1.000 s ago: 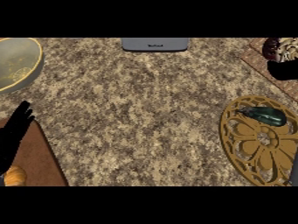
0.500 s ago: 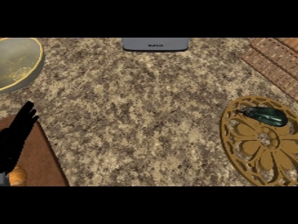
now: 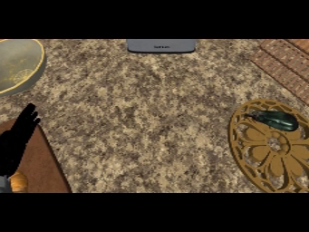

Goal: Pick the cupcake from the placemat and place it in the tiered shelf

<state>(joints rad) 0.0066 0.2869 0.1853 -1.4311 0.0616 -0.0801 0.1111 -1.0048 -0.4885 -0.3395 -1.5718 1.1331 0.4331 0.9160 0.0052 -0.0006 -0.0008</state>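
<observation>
Granite counter (image 3: 150, 113) | dark green object (image 3: 275, 119) on placemat (image 3: 263, 158), long axis left-right | left hand (image 3: 6, 149) fingers straight

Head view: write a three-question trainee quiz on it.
1. True or false: the dark green object lies on the round gold placemat.
2. The left hand shows at the view's: A) lower left, B) upper right, C) top centre.
3. Fill in: the yellow-rimmed bowl sits in the view's upper ____ corner.
Key: 1 true; 2 A; 3 left.
</observation>
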